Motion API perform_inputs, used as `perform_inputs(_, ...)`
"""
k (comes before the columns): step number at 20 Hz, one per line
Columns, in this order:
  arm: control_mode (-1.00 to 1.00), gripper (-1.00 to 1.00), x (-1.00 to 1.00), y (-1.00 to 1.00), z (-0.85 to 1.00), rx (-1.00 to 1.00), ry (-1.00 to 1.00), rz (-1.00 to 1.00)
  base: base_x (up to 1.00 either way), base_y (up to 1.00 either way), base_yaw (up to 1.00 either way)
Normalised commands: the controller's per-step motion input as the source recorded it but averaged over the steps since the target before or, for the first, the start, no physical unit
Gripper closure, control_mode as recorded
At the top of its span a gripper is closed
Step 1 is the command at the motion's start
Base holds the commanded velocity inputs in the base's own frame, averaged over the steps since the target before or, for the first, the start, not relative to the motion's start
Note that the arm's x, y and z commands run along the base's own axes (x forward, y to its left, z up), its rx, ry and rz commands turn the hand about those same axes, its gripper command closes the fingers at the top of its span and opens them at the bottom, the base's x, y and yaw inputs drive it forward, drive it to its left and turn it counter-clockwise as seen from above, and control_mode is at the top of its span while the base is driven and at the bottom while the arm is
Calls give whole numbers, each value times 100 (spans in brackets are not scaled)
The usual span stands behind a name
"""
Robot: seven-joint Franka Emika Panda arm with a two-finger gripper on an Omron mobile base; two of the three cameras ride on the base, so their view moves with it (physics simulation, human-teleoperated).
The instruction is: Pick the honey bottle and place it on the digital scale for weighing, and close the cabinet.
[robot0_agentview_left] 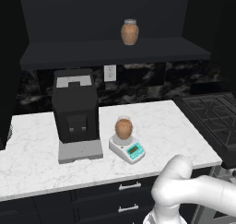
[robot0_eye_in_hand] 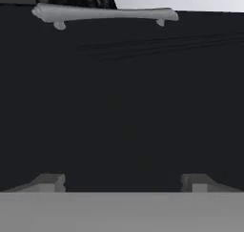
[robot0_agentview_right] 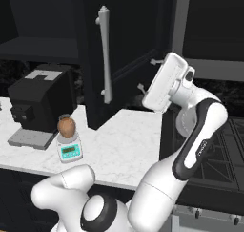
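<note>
Amber-brown round-bellied honey jar (robot0_agentview_left: 123,128) seated on the round grey platter of the small white digital scale with teal display (robot0_agentview_left: 128,149), on the white marble counter (robot0_agentview_left: 175,126), well below and to the left of the two-finger pincer (robot0_eye_in_hand: 123,181). Pincer tips spread wide, empty, facing the panel of the open black cabinet door (robot0_agentview_right: 131,45) close ahead, its long silver bar handle (robot0_eye_in_hand: 105,14) beyond the tips. Second amber jar with grey cap (robot0_agentview_left: 130,32) upright on the dark cabinet shelf (robot0_agentview_left: 115,50), far left of the pincer.
</note>
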Motion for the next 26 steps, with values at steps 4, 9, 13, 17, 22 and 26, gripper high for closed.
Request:
perform_inputs(4,-100,-100,20,100,0,-17,0,6,0,0,0)
perform_inputs(9,-100,-100,86,100,0,-9,-1,-27,0,0,0)
perform_inputs(13,-100,-100,100,100,0,-10,0,-56,0,0,0)
perform_inputs(17,-100,-100,95,99,0,-9,0,-64,0,0,0)
perform_inputs(22,-100,-100,92,95,-2,-11,0,-66,0,0,0)
perform_inputs(26,-100,-100,94,90,-14,-21,0,-66,0,0,0)
